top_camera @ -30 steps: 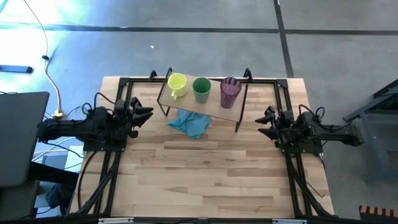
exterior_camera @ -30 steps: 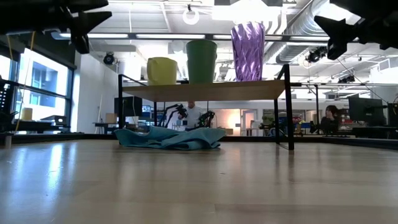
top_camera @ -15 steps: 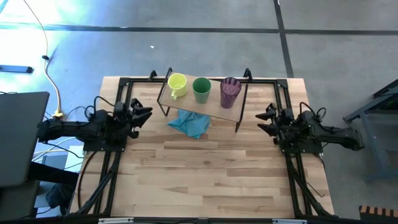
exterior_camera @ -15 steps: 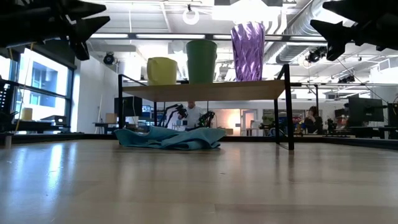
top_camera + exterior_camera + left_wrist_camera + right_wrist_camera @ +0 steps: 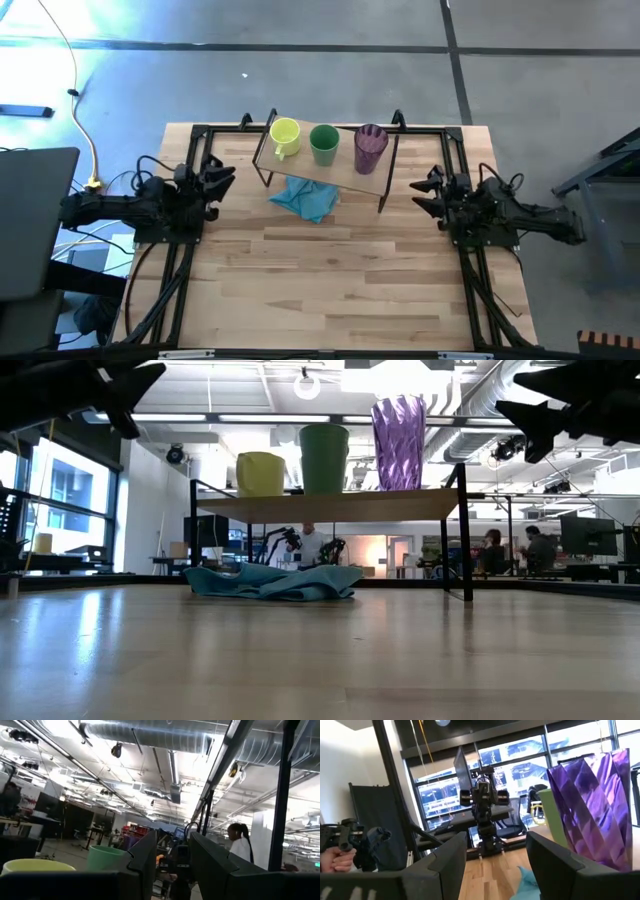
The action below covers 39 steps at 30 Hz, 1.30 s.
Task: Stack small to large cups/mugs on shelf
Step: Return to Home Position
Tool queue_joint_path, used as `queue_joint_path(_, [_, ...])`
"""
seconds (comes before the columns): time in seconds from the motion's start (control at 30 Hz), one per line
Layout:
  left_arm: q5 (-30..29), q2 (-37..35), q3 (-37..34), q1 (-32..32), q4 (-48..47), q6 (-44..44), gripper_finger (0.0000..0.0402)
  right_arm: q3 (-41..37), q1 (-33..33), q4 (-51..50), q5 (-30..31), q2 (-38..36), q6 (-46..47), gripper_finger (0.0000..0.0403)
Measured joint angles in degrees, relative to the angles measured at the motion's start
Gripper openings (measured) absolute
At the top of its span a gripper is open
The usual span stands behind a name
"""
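Three vessels stand upright in a row on the shelf (image 5: 322,168) (image 5: 330,506): the yellow mug (image 5: 285,134) (image 5: 260,473), the green cup (image 5: 323,143) (image 5: 324,458) and the purple tumbler (image 5: 370,147) (image 5: 399,442). Each rests on its base, apart from the others. My left gripper (image 5: 228,180) (image 5: 172,851) hovers open off the shelf's left end, level with the cups. My right gripper (image 5: 418,196) (image 5: 495,851) hovers open off the shelf's right end, with the tumbler (image 5: 595,810) close ahead of it.
A crumpled teal cloth (image 5: 305,198) (image 5: 275,582) lies on the tabletop under and just in front of the shelf. The shelf's dark legs (image 5: 466,530) stand near both grippers. Bare wooden tabletop (image 5: 320,280) stretches toward the near edge. People move in the room beyond the table.
My left gripper has drawn back a little toward the table's left edge and risen slightly, staying open. The cups, shelf and cloth have not moved.
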Motion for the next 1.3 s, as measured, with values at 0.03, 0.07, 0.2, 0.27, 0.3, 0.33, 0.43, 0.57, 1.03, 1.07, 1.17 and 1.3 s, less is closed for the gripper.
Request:
queue_joint_path(0.03, [0.0, -0.4, 0.0, 0.0, -0.3, 0.1, 0.0106, 0.0, 0.0, 0.2, 0.0, 0.0, 0.0, 0.0197])
queue_joint_path(0.07, [0.0, -0.8, 0.0, 0.0, -0.9, 0.0, 0.0106, 0.0, 0.0, 0.3, 0.0, 0.0, 0.1, 0.0197])
queue_joint_path(0.2, [0.0, -2.6, 0.0, 0.0, -4.7, -1.5, 0.0106, 0.0, 0.0, 0.4, -0.8, 0.0, 0.5, 0.0197])
queue_joint_path(0.27, [0.1, -4.1, 0.0, 0.0, -5.3, -1.6, 0.0106, 0.0, 0.0, 0.5, -1.1, -0.3, 0.7, 0.0197])
queue_joint_path(0.3, [0.1, -4.8, 0.1, 0.0, -5.9, -1.6, 0.0106, 0.0, 0.0, 0.5, -1.3, -0.5, 0.6, 0.0197])
queue_joint_path(0.33, [0.1, -5.4, 0.0, 0.0, -7.1, -1.6, 0.0106, 0.0, 0.0, 0.6, -1.4, -0.9, 0.6, 0.0197])
queue_joint_path(0.43, [0.1, -7.5, 0.0, 0.0, -9.5, -2.0, 0.0106, 0.0, 0.0, 0.7, -1.4, -1.6, -0.2, 0.0197])
queue_joint_path(0.57, [1.4, -10.8, 0.0, 0.0, -11.4, -1.4, 0.0106, 0.0, 0.0, 0.8, -1.4, -1.6, -1.0, 0.0197])
queue_joint_path(1.03, [2.7, -13.1, 0.0, 0.0, -19.8, -5.0, 0.0106, 0.0, 0.0, 1.0, -2.8, -1.6, -0.8, 0.0197])
queue_joint_path(1.07, [3.0, -13.1, 0.0, 0.0, -20.0, -5.0, 0.0106, 0.0, 0.0, 0.4, -2.8, -1.6, -0.7, 0.0197])
queue_joint_path(1.17, [3.2, -13.1, 0.0, 0.0, -21.7, -5.3, 0.0106, 0.0, 0.0, -3.5, -2.9, -1.5, 0.5, 0.0197])
queue_joint_path(1.3, [3.2, -13.1, 0.0, 0.0, -24.3, -6.6, 0.0106, 0.0, 0.1, -5.5, -4.1, -1.5, 1.8, 0.0197])
